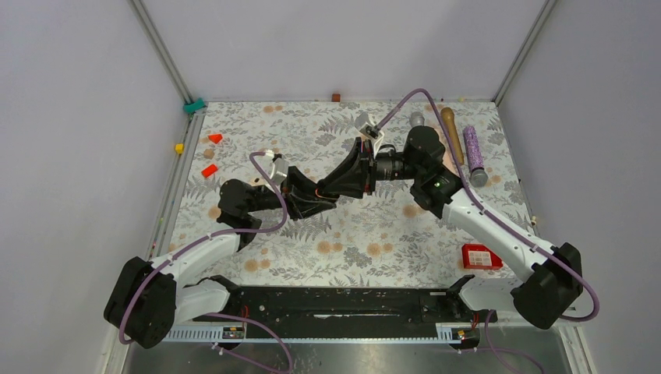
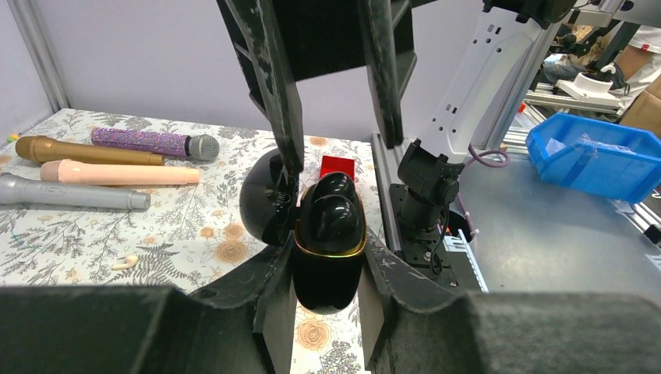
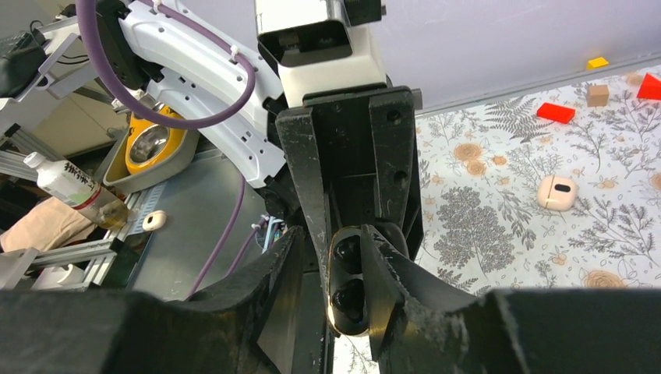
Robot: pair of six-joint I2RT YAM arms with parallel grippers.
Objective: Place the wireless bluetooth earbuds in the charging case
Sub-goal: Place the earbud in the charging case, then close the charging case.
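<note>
My left gripper (image 2: pixel 327 257) is shut on the charging case (image 2: pixel 329 265), a glossy black egg-shaped shell with a gold rim. Its lid (image 2: pixel 261 199) hangs open to the left. Two glossy black rounded earbuds (image 2: pixel 334 204) sit one behind the other inside the rim. In the right wrist view the case (image 3: pixel 348 284) shows edge-on, with my right gripper (image 3: pixel 331 234) open around it; one of that gripper's fingers lies against the case's side. Those fingers (image 2: pixel 277 101) come down from above in the left wrist view. The top view hides the case under both grippers (image 1: pixel 331 188).
Several microphone-like sticks (image 2: pixel 117 173) lie side by side on the floral cloth's right part. A small red box (image 1: pixel 481 255) sits near the right arm's base. A cream pebble-shaped case (image 3: pixel 555 192), a tiny cream piece (image 2: pixel 125 262) and red blocks (image 1: pixel 209 170) lie around.
</note>
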